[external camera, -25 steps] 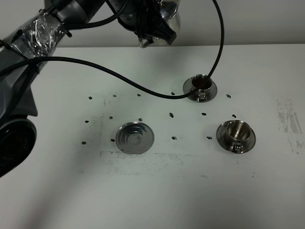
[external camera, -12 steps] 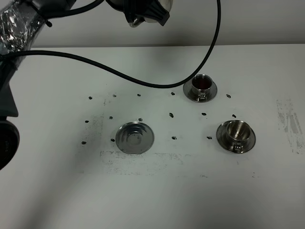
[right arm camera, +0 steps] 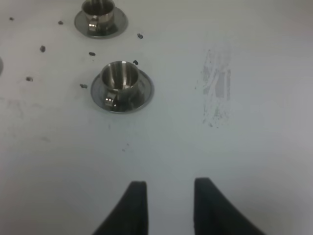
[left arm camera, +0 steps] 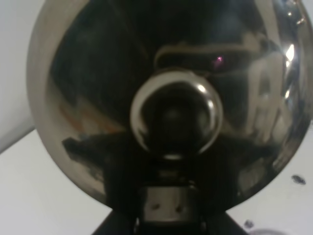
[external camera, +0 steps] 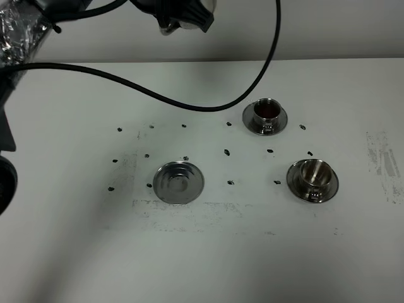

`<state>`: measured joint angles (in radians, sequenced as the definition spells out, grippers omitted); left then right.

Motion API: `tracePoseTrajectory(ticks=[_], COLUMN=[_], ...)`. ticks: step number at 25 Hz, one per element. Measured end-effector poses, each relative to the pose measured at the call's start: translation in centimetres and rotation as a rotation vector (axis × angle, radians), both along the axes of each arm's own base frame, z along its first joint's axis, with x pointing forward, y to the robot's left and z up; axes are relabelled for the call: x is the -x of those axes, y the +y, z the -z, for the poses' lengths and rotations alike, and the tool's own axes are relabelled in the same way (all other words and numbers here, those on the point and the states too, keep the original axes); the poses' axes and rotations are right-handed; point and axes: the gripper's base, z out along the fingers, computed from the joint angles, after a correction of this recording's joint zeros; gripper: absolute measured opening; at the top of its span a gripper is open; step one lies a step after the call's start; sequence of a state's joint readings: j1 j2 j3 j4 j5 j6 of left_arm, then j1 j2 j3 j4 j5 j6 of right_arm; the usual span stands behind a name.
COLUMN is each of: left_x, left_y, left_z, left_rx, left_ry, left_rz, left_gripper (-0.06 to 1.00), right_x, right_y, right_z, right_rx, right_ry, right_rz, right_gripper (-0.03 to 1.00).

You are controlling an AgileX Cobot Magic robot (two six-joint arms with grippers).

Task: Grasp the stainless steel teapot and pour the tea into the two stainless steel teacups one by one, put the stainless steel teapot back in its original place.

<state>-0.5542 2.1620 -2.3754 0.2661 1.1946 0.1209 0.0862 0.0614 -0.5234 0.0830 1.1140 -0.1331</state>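
Note:
My left gripper hangs high at the back left, at the top edge of the exterior view, shut on the stainless steel teapot. The teapot's shiny body and lid knob fill the left wrist view. The far teacup on its saucer holds reddish-brown tea. The near teacup on its saucer looks empty; it also shows in the right wrist view. The round steel coaster lies bare among small black marks. My right gripper is open and empty above bare table.
A black cable from the left arm hangs in a loop over the back of the white table. A scuffed grey patch marks the table at the right. The far teacup also shows in the right wrist view.
My left arm has lifted the teapot up and to the left, away from the far teacup, so it now sits mostly out of the exterior view. The cable loop has swung left off that cup.

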Motion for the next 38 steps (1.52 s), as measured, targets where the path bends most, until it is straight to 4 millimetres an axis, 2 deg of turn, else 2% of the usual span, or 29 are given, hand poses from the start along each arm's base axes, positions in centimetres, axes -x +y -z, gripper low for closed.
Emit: tracePoseTrajectory(ticks=[4, 5, 8, 13, 17, 22, 26, 38], left_x=[0.9, 1.4, 2.9, 4.8, 5.6, 5.9, 5.9, 5.0], left_y=[2.5, 3.1, 4.2, 4.9, 3.9, 2.7, 2.3, -0.6], left_z=[1.8, 2.6, 3.5, 2.3, 1.6, 1.7, 2.2, 7.4], left_rx=[-0.072, -0.103, -0.14, -0.14, -0.179, -0.164, -0.156, -0.065], left_ry=[0.096, 0.129, 0.156, 0.125, 0.093, 0.088, 0.11, 0.283], left_rz=[-0.043, -0.05, -0.07, -0.046, 0.068, 0.214, 0.26, 0.428], left_gripper=[0.17, 0.17, 0.17, 0.17, 0.17, 0.17, 0.17, 0.17], right_x=[0.0, 0.0, 0.0, 0.0, 0.0, 0.0, 0.0, 0.0], right_y=[0.0, 0.0, 0.0, 0.0, 0.0, 0.0, 0.0, 0.0], right_z=[0.0, 0.0, 0.0, 0.0, 0.0, 0.0, 0.0, 0.0], right_rx=[0.0, 0.0, 0.0, 0.0, 0.0, 0.0, 0.0, 0.0], right_ry=[0.0, 0.0, 0.0, 0.0, 0.0, 0.0, 0.0, 0.0], right_rz=[0.0, 0.0, 0.0, 0.0, 0.0, 0.0, 0.0, 0.0], right_gripper=[0.23, 0.23, 0.23, 0.23, 0.23, 0.23, 0.23, 0.23])
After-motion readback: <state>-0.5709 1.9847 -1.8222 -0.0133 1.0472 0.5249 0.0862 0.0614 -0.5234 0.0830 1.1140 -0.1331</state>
